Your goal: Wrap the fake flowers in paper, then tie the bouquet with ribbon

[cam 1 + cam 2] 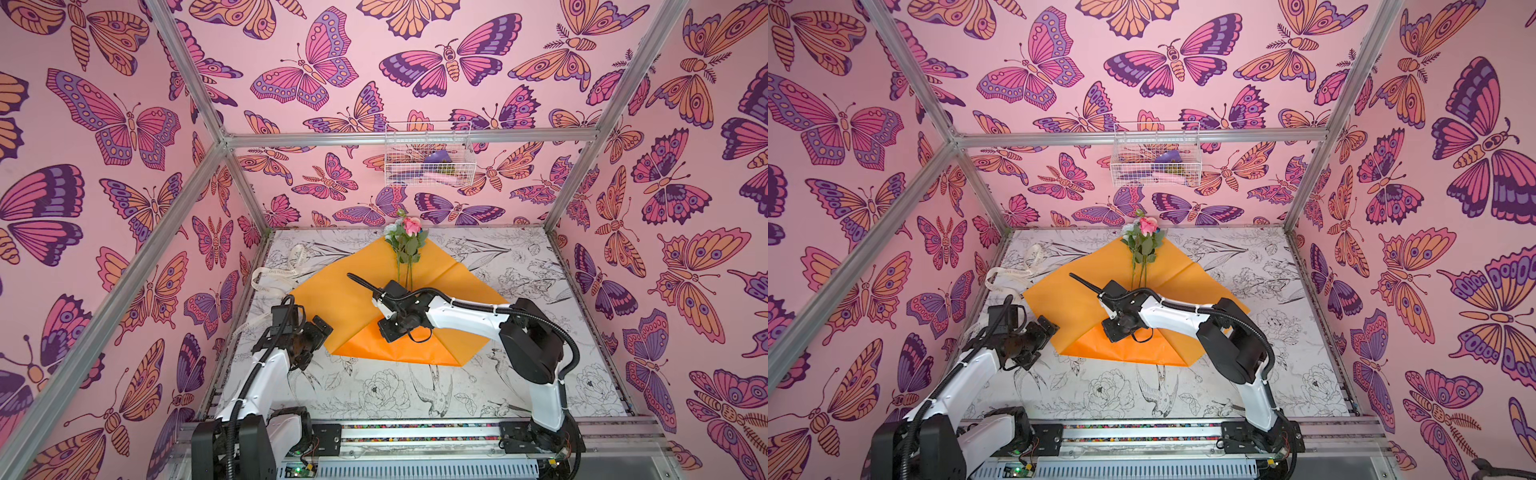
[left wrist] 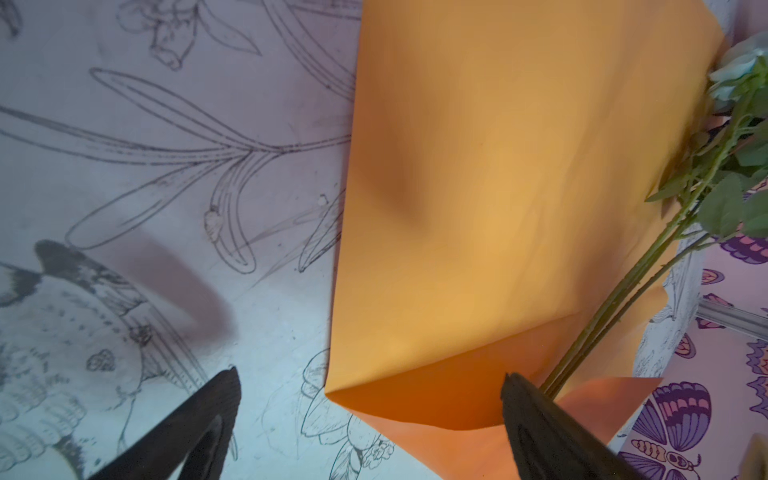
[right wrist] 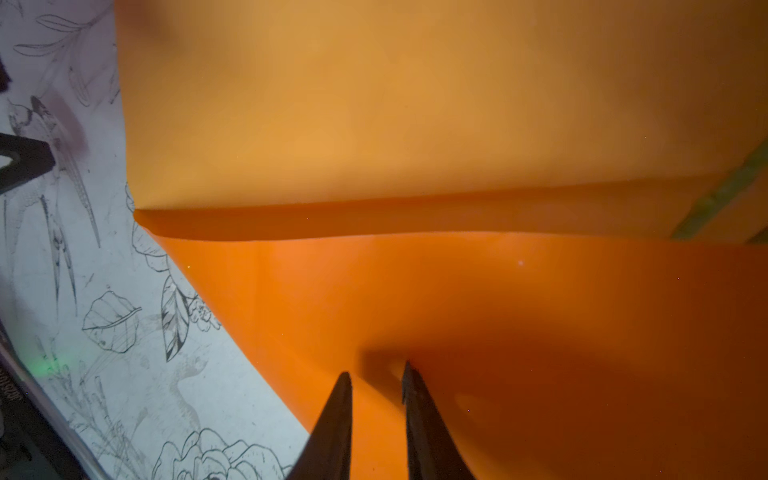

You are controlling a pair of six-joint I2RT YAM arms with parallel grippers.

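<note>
1. Left gripper (image 2: 370,374) is released, jaws spread wide. It hovers at the left edge of the orange paper (image 2: 498,208), gripping nothing. In both top views it sits left of centre (image 1: 313,343) (image 1: 1038,340).
2. Right gripper (image 3: 376,370) has its jaws nearly together, just over the paper's brighter lower flap (image 3: 498,332), with nothing pinched between them.
3. Bouquet (image 1: 405,245) (image 1: 1144,245) lies on the paper at the upper middle of both top views. Its long axis runs nearly straight up and down the frame.
4. Blooms point to the back wall. The stems (image 2: 623,299) run down toward frame centre, and their ends are hidden under the right arm.
5. Paper lies spread open in a diamond shape (image 1: 332,299), not wrapped round the stems. Its lowest corner is folded up over itself.
6. Cream ribbon (image 1: 274,274) (image 1: 1007,276) lies just beside the paper's left corner.
7. Bare table (image 1: 540,266) shows to the right of the paper and across the lower middle of the frame, between the two arm bases.
</note>
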